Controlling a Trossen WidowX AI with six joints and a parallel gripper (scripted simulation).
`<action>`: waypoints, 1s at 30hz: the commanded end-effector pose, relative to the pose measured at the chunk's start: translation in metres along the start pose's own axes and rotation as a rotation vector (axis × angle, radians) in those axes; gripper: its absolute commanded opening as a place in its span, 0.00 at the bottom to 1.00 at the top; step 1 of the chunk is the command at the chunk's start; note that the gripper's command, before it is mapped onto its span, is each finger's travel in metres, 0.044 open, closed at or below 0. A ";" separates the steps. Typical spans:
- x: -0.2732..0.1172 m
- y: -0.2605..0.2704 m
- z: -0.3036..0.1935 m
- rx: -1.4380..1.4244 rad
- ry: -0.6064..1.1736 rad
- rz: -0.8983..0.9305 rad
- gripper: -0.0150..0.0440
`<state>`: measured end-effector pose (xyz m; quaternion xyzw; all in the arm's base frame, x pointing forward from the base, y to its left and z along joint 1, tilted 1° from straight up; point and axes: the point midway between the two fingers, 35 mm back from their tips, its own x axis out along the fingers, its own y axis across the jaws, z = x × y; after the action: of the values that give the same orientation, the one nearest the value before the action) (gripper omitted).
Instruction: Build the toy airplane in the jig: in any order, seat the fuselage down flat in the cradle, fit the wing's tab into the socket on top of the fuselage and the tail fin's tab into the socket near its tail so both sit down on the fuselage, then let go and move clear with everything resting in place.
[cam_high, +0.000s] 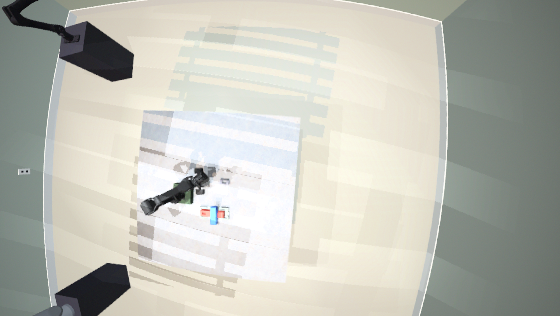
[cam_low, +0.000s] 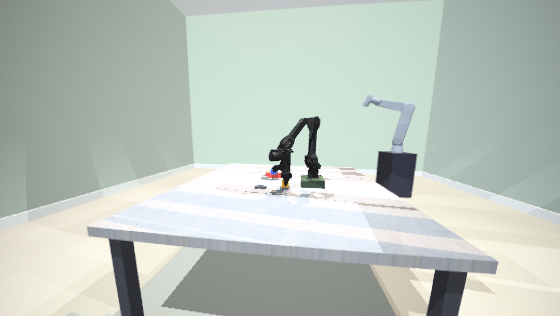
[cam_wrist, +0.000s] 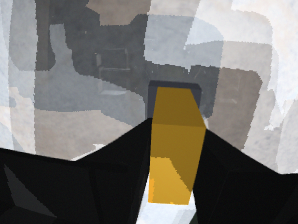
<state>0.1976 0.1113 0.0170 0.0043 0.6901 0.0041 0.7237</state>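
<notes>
The red fuselage (cam_high: 205, 213) (cam_low: 269, 175) lies in the pale cradle (cam_high: 228, 213) (cam_low: 264, 178), with the blue wing (cam_high: 214, 215) across its top. At this size I cannot tell how fully they sit. My gripper (cam_high: 204, 181) (cam_low: 286, 181) (cam_wrist: 170, 127) is low over the table, away from the cradle, and shut on the upright orange-yellow tail fin (cam_low: 285, 185) (cam_wrist: 176, 150). A dark grey holder (cam_wrist: 150, 99) shows around the fin's far end in the wrist view. Whether the fin is lifted from it cannot be told. The arm hides the fin in the top view.
A small grey holder (cam_high: 227, 181) (cam_low: 260, 187) stands beside the gripper, on the table (cam_high: 260, 145) (cam_low: 210, 220). The arm's green base (cam_high: 186, 196) (cam_low: 312, 182) is close to the gripper on its other side. A grey arm on a dark pedestal (cam_low: 396, 175) stands beyond the table.
</notes>
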 end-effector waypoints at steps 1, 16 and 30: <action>-0.002 0.001 0.003 0.002 -0.011 0.000 0.25; -0.035 0.007 0.019 0.006 -0.065 0.019 0.25; -0.076 0.007 0.015 0.004 -0.036 0.009 0.25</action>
<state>0.2106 0.1173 0.0804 0.0062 0.6779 0.0066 0.7351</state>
